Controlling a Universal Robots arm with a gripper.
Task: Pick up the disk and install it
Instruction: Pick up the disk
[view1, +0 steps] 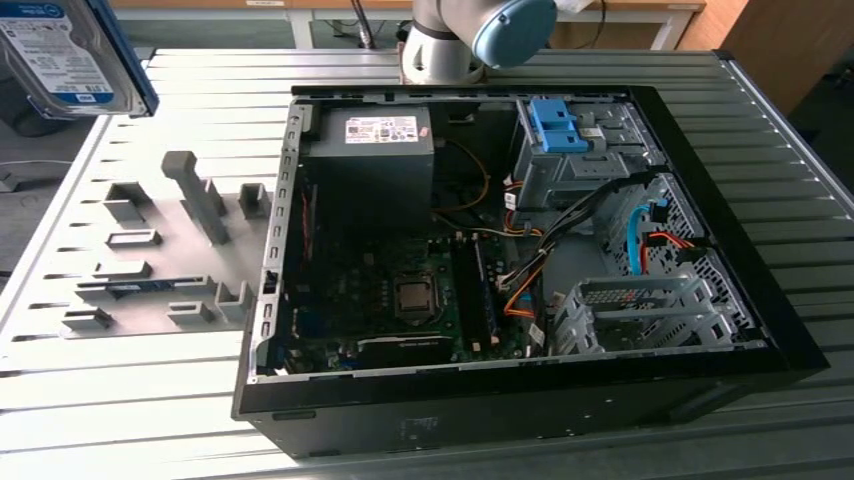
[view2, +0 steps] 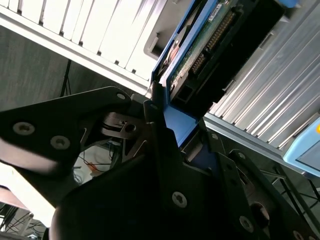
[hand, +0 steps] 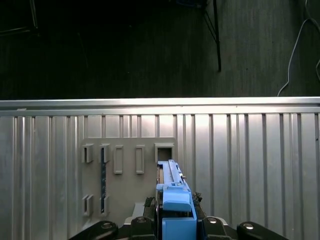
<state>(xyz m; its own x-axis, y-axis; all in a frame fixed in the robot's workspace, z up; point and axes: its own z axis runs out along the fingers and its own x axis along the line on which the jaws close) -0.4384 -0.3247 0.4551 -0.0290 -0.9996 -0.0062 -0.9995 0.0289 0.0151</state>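
1. Exterior view: the disk (view1: 74, 55) hangs at the upper left of the frame, well apart from the open computer case (view1: 467, 425).
2. First wrist view: the gripper (hand: 175, 220) is clamped on the disk's blue-railed end.
3. Held by one end, it may twist or slip.

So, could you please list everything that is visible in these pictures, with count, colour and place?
disk: 1, silver-grey with blue rails, in the air at the exterior view's upper left
computer case: 1, black, open, lying on the table
power supply: 1, black with white sticker, inside the case, at the arm's end
plastic bracket: 1, light blue, in the case's drive bay
motherboard: 1, dark, on the case's floor
cables: several, orange and black, inside the case
fixture plate: 1, grey, on the table, at the case's exterior-view left
table: 1, ribbed silver metal
arm: 1, grey with light-blue cap, behind the case
gripper: 1, black, shut on the disk's blue end
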